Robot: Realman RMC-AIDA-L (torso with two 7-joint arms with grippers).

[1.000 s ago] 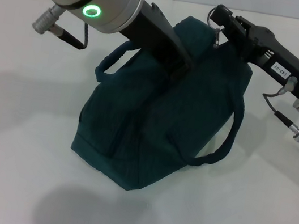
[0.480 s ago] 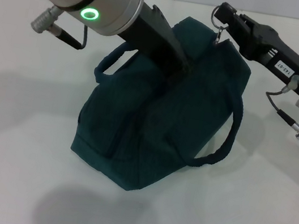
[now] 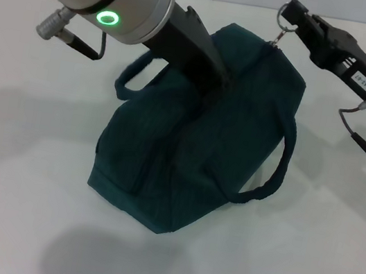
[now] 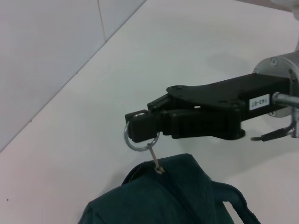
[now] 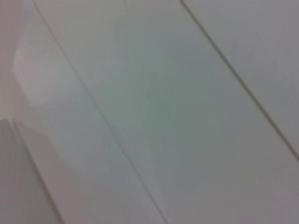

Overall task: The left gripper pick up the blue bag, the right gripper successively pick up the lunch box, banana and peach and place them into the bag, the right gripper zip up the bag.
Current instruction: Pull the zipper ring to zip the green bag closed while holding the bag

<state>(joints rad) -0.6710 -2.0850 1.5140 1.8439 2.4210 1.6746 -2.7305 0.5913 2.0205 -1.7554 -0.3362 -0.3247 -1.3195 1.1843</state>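
Observation:
The blue bag (image 3: pixel 187 152) stands on the white table, its top closed and pulled up into a ridge. My left gripper (image 3: pixel 220 85) reaches down from the upper left and is shut on the fabric at the bag's top. At the bag's far end my right gripper (image 3: pixel 293 13) is shut on the ring zipper pull (image 3: pixel 284 17). In the left wrist view the black right gripper (image 4: pixel 142 128) pinches the silver ring (image 4: pixel 135 145) just above the bag's corner (image 4: pixel 163 196). The lunch box, banana and peach are out of view.
The white table (image 3: pixel 20 187) surrounds the bag. One loop handle (image 3: pixel 283 161) hangs on the bag's right side, the other (image 3: pixel 131 76) sticks out on its left. The right wrist view shows only pale wall panels (image 5: pixel 149 112).
My right gripper has moved right and slightly up with the ring in it, drawing the zipper pull to the bag's far end. The left gripper and the bag have barely moved.

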